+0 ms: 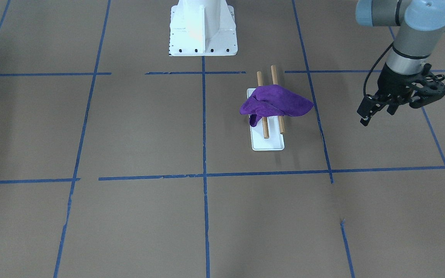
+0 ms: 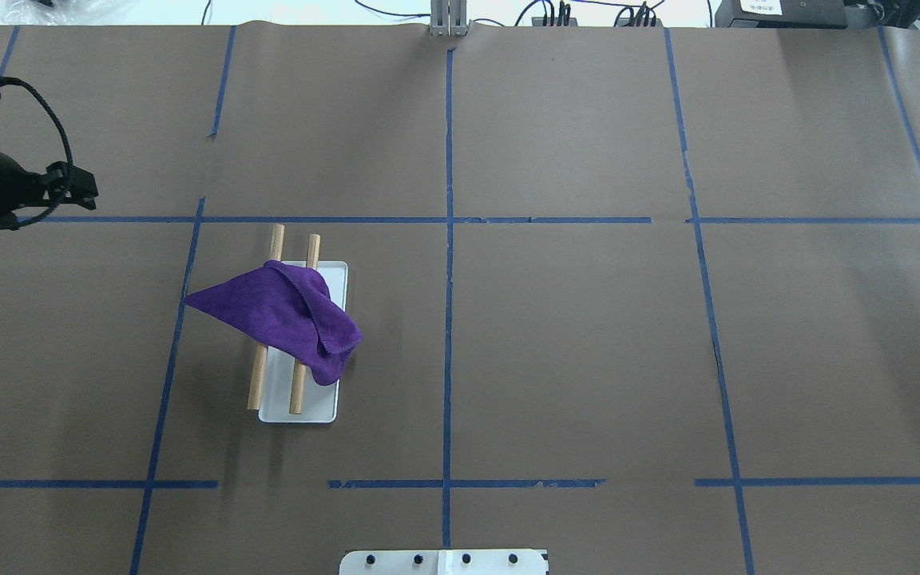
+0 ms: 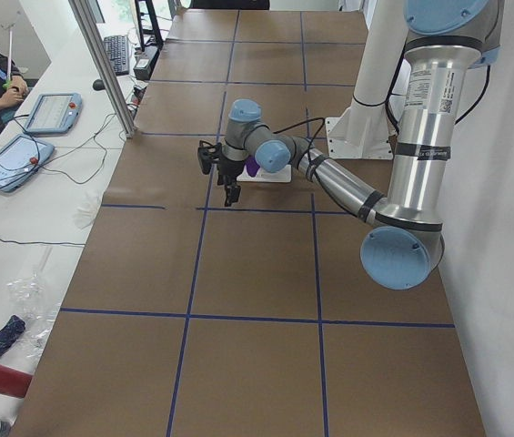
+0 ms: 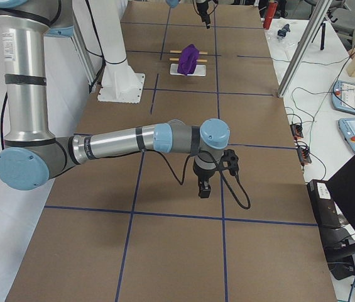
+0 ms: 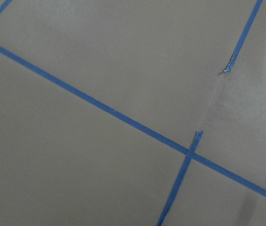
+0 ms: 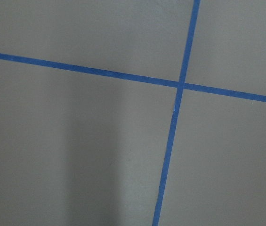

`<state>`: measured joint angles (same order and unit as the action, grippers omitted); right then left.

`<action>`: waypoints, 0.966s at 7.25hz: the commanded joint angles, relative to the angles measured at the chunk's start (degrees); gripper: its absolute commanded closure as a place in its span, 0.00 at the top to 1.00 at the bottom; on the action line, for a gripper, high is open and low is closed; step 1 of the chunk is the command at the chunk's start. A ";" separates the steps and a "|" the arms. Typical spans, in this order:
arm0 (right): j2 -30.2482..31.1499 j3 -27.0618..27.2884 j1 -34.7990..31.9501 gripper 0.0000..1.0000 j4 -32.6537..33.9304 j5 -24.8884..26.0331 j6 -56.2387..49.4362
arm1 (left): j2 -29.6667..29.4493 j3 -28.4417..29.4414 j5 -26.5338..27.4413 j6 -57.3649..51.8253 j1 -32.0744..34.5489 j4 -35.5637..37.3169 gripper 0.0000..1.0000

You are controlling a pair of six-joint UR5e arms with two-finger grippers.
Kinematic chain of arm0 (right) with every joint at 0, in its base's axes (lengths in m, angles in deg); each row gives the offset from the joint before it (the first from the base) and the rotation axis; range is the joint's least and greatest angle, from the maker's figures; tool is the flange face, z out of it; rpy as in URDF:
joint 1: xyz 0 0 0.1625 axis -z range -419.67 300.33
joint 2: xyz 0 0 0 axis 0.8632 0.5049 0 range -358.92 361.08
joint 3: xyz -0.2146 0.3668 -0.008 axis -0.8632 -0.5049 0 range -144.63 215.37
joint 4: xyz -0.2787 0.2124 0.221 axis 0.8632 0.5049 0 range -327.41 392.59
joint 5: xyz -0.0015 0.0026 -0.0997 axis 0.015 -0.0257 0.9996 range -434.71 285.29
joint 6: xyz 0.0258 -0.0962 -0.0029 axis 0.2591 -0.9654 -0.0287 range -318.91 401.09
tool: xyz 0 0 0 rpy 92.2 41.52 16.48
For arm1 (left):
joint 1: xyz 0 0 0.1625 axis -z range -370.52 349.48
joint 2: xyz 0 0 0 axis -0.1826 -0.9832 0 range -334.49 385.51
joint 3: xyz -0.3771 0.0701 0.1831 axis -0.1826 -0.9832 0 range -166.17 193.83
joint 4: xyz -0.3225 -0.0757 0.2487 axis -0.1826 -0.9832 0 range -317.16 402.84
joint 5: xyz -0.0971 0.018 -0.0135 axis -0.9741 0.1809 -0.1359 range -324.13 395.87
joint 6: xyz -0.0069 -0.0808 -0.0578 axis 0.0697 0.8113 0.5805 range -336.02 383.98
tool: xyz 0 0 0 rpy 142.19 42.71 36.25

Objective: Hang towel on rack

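A purple towel [image 1: 276, 102] lies draped across both wooden dowels [image 1: 264, 129] of the rack [image 1: 267, 143], one corner sticking out to the side and a fold hanging down over the white base. The overhead view shows the towel [image 2: 284, 315] on the rack [image 2: 320, 407] too. My left gripper [image 1: 377, 114] hangs above the table, well off to the side of the rack, with its fingers apart and empty; it also shows at the overhead view's left edge [image 2: 69, 190]. My right gripper [image 4: 203, 187] shows only in the exterior right view, far from the rack; it is empty, but I cannot tell whether it is open.
The white robot pedestal [image 1: 203, 29] stands behind the rack. Brown paper with blue tape lines [image 2: 448, 319] covers the table. Both wrist views show only paper and tape. Tablets and cables lie on a side bench [image 3: 29, 146].
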<state>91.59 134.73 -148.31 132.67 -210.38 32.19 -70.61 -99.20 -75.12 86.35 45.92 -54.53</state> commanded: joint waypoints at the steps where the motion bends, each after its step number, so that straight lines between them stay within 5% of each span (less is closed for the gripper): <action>1: 0.46 -10.20 -1.01 1.00 -14.67 -1.16 0.11 | -0.03 3.59 -7.19 -19.75 8.82 1.82 1.00; 5: 0.81 -9.89 -1.01 1.00 -14.92 -3.52 4.42 | -0.38 7.72 -13.88 -49.48 22.36 15.10 1.00; 7: 1.42 -10.15 -1.10 1.00 -14.57 -6.96 4.42 | -0.47 15.52 -15.31 -59.62 29.49 15.38 1.00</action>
<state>92.58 124.73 -149.38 117.96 -215.67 36.47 -71.02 -88.07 -89.45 32.53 71.50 -39.55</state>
